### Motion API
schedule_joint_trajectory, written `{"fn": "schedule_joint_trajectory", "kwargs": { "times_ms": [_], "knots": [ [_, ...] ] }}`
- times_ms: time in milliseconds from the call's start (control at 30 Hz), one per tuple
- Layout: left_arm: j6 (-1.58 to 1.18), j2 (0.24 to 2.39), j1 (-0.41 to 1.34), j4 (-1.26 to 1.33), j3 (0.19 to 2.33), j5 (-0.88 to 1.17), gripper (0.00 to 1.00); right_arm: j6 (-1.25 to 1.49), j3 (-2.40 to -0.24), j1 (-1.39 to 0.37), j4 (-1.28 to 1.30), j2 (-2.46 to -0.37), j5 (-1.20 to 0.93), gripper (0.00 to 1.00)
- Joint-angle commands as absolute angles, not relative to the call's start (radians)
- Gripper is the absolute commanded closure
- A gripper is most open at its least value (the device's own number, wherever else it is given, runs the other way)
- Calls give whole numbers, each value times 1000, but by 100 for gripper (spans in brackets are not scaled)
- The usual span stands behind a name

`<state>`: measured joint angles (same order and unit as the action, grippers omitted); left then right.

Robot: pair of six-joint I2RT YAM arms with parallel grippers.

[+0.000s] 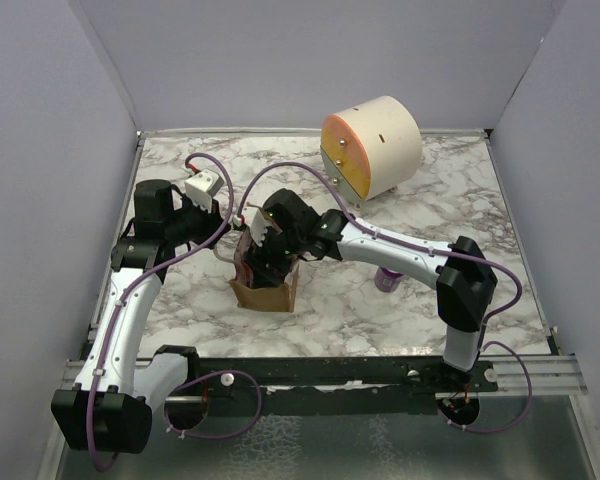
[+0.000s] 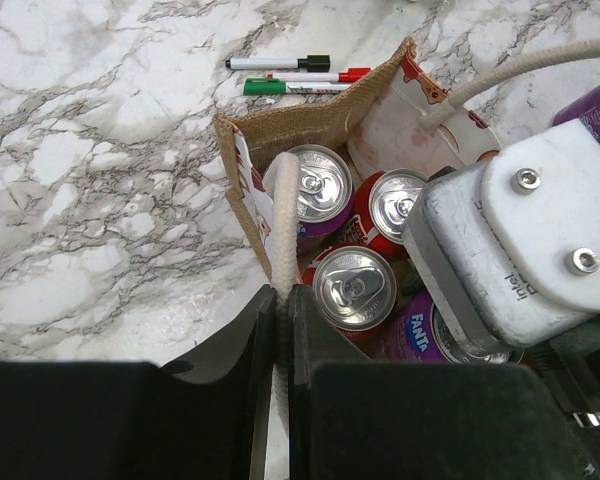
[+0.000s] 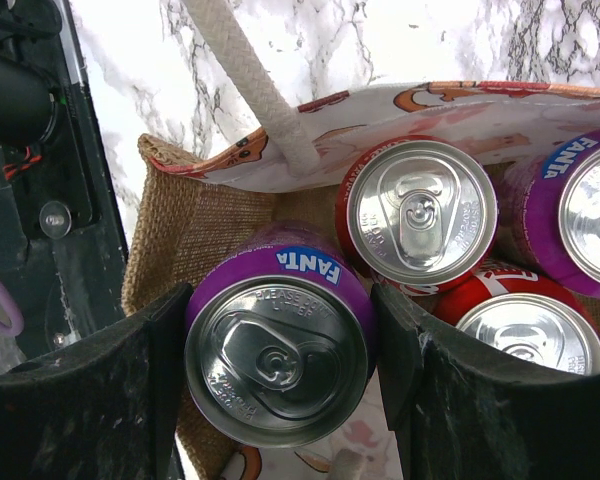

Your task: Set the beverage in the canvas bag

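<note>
Canvas bag (image 1: 263,293), frame centre: at least three cans (image 2: 355,285) stand upright inside. Left gripper (image 2: 282,325), lower centre: pinched tight on the bag's white handle (image 2: 283,215). Right gripper (image 3: 280,345), lower left: jaws part-spread, clamped on a purple Fanta can (image 3: 276,300) within the bag's mouth, apparently not yet seated. Release is left to do. A further purple can (image 1: 386,278) stands on the table (image 1: 460,200), right of centre.
</note>
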<state>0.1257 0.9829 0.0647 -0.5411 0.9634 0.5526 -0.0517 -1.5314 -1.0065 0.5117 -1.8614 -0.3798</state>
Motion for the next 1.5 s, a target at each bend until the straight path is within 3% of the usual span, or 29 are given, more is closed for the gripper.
{"fn": "schedule_joint_trajectory", "kwargs": {
  "times_ms": [0, 300, 1267, 1467],
  "knots": [
    [119, 982, 57, -538, 959, 542, 100, -24, -1519, -1033, 417, -1807, -371, 84],
    [119, 982, 57, -537, 960, 544, 100, -44, -1503, -1050, 416, -1826, -353, 78],
    [120, 969, 57, -538, 949, 558, 100, -127, -1475, -1075, 431, -1872, -345, 36],
    [120, 966, 57, -540, 950, 563, 100, -130, -1482, -1075, 439, -1882, -357, 34]
  ]
}}
